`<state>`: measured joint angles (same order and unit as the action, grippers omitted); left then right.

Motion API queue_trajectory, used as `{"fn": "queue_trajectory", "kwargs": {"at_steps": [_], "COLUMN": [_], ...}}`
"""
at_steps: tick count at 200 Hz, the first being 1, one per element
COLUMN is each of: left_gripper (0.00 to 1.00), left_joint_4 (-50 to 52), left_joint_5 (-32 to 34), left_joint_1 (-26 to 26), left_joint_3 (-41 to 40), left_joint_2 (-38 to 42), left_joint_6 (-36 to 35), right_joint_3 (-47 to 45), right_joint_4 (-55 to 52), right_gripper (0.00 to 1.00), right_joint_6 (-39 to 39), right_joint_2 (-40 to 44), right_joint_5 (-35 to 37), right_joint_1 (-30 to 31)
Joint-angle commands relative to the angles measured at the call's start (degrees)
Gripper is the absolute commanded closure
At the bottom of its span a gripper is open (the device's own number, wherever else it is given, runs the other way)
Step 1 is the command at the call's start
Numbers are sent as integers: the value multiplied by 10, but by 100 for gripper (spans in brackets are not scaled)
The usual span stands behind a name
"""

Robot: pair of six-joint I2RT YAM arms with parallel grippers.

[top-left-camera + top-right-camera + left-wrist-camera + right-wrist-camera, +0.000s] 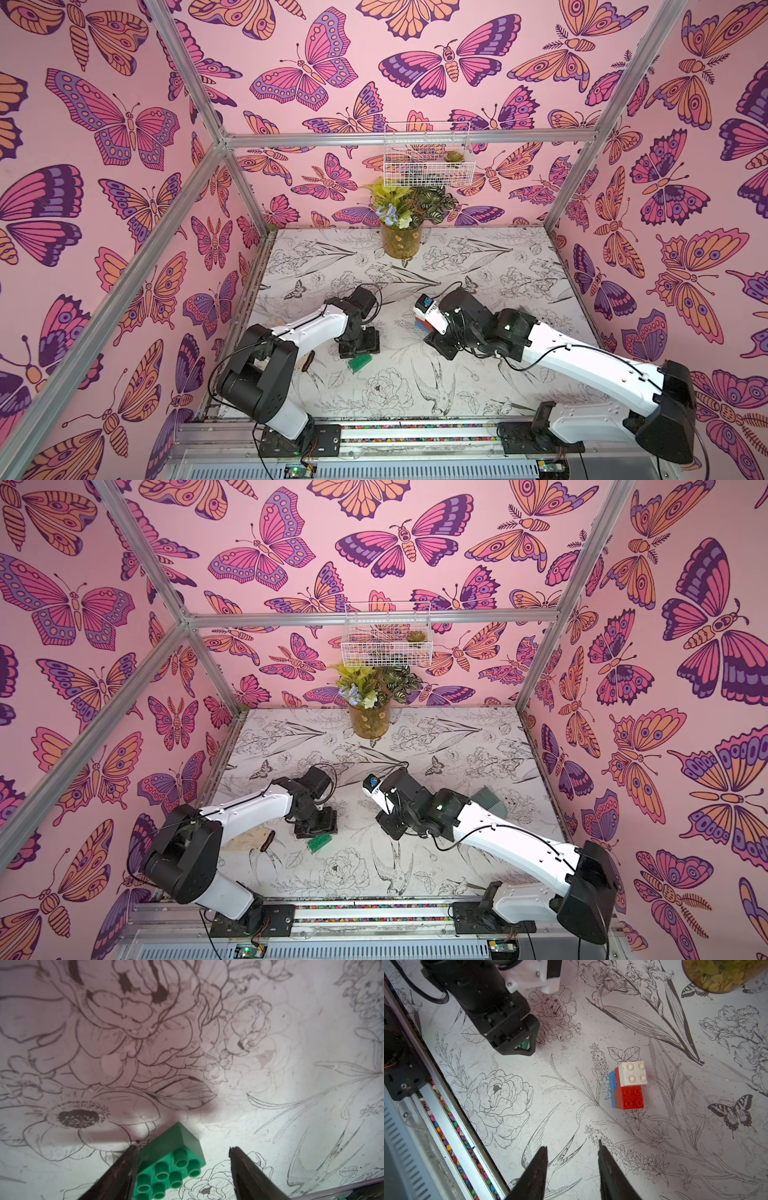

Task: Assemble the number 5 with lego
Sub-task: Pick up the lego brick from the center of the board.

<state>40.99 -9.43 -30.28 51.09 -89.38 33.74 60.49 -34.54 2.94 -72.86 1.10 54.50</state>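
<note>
A green oblong lego brick (172,1167) lies on the flowered table, studs towards the left wrist camera; both top views show it (359,362) (319,842). My left gripper (184,1157) stands open around it: one finger touches the brick, the other is well apart. A stack of bricks stands mid-table, with a white square (633,1073) on a red oblong (632,1098) and blue (612,1084) beneath. In a top view the stack (420,326) is half hidden by my right wrist. My right gripper (572,1151) hangs open and empty, short of the stack.
A glass vase of plants (401,243) stands at the back of the table, with a white wire basket (428,156) on the wall above it. A metal rail with coloured beads (415,428) runs along the front edge. A small dark brown mark (307,360) lies near the left arm.
</note>
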Motion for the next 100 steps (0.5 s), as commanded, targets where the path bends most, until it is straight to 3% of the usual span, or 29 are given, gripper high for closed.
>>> {"fn": "queue_trajectory", "kwargs": {"at_steps": [1,100], "left_gripper": [28,33], "left_joint_4": [45,94], "left_joint_5": [38,91], "left_joint_1": [-20,-71], "left_joint_3": [-1,-10], "left_joint_2": [15,12], "left_joint_6": [9,37], "right_joint_3": [7,7], "right_joint_4": [14,13], "right_gripper": [57,58], "right_joint_6": [12,12], "right_joint_2": [-3,-12], "right_joint_5": [7,11], "right_joint_1": [4,4]}}
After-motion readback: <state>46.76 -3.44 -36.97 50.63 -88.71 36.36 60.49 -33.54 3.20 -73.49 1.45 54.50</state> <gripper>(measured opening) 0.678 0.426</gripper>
